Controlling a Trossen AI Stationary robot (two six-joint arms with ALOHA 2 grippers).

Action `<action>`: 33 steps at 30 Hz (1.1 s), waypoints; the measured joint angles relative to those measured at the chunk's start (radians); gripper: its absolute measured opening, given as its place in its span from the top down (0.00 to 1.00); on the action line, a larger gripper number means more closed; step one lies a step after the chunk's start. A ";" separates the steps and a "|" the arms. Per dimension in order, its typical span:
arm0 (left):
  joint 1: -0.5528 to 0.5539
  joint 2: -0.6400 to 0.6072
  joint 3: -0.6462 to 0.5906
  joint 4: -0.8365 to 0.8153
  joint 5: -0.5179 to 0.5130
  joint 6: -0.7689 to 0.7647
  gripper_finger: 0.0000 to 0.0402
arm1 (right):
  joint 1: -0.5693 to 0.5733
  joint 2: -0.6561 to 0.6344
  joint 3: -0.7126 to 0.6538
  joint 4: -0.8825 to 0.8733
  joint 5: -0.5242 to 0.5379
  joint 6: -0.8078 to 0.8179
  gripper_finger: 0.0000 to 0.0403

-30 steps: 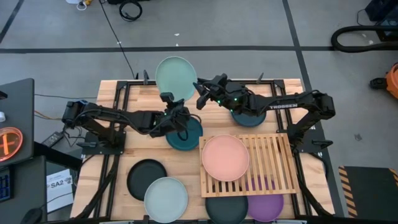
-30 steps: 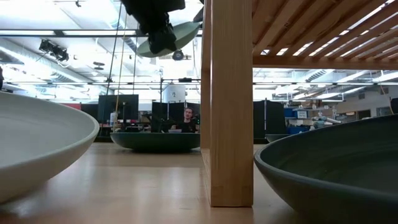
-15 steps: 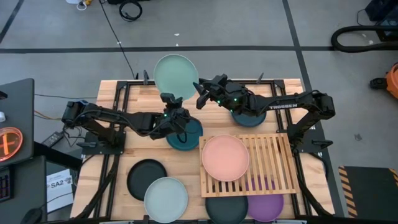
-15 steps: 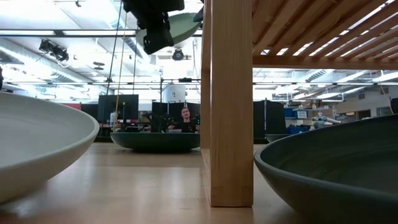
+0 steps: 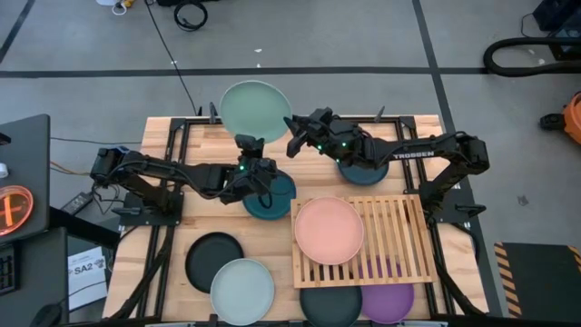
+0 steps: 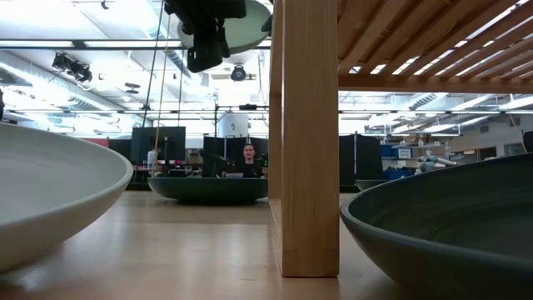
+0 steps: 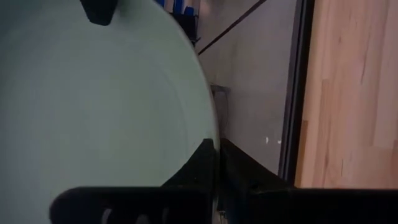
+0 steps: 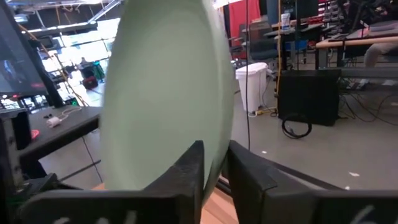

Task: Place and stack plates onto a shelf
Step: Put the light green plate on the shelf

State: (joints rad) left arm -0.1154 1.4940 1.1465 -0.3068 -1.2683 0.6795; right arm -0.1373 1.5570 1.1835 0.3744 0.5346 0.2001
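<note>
Mint plate (image 5: 255, 110) is held aloft at upper centre of the high view, gripped by the left arm. Left pincer (image 5: 246, 143) is clamped on its near rim. Right pincer (image 5: 292, 136) straddles the right edge, fingers (image 8: 189, 163) on either side, closing but not judged firmly gripped. This looks like a handover, so the right arm can reach the shelf (image 5: 395, 238) at lower right, where a pink plate (image 5: 329, 230) already lies. Other plates remain on the surface (image 5: 204, 213).
</note>
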 joint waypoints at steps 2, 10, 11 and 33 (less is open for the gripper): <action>-0.001 0.000 0.000 0.003 0.003 0.002 0.94 | -0.003 0.000 0.000 -0.002 0.000 -0.001 0.87; 0.001 0.000 0.000 0.001 0.059 -0.002 0.86 | -0.009 0.001 0.000 0.000 -0.007 -0.005 0.96; 0.001 0.000 0.000 0.001 0.076 -0.003 0.86 | -0.009 0.001 0.000 -0.002 -0.007 -0.005 0.97; 0.001 -0.002 0.000 0.003 0.121 -0.015 0.63 | -0.041 0.002 -0.002 0.001 0.015 -0.015 0.97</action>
State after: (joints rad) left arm -0.1146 1.4921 1.1469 -0.3038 -1.1477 0.6646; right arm -0.1779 1.5589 1.1816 0.3753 0.5493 0.1848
